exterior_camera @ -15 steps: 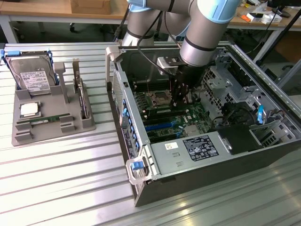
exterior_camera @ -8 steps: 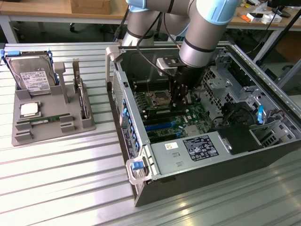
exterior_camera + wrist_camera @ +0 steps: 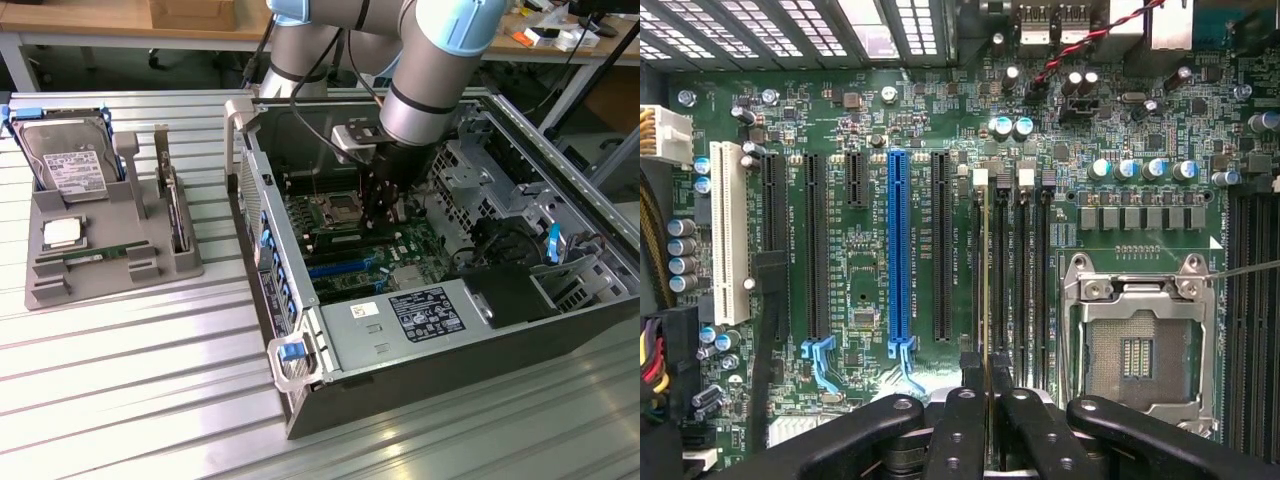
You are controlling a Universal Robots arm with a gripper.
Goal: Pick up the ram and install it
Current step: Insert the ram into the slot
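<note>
RAM stick (image 3: 986,300) held edge-on between the fingertips (image 3: 962,395) of the hand (image 3: 987,400), which is clenched on its upper edge. From the wrist view the stick reads as a thin line running straight away from the hand, lying over the leftmost of the four black DIMM slots (image 3: 1012,280) beside the CPU socket (image 3: 1137,345). In the exterior view the hand (image 3: 378,222) is low inside the open PC case (image 3: 420,300), over the motherboard (image 3: 870,120).

Judgement: seating step. To do it well, keep the stick's edge parallel to the slot, board upright, notch matched, and press evenly so both white end latches (image 3: 980,180) catch. Any skew would bind the contacts.

Materials: stick thin, rigid, green laminate; slots hard black plastic, narrow and long. Socket is bare metal frame, square, open, just beside the hand. Blue PCIe slot (image 3: 898,250) on the far side. Case is grey sheet metal. Away from the hand, a grey moulded parts tray (image 3: 110,255) on the ribbed aluminium tabletop (image 3: 150,400) carries a hard drive (image 3: 72,165) and CPU chip (image 3: 63,232).
</note>
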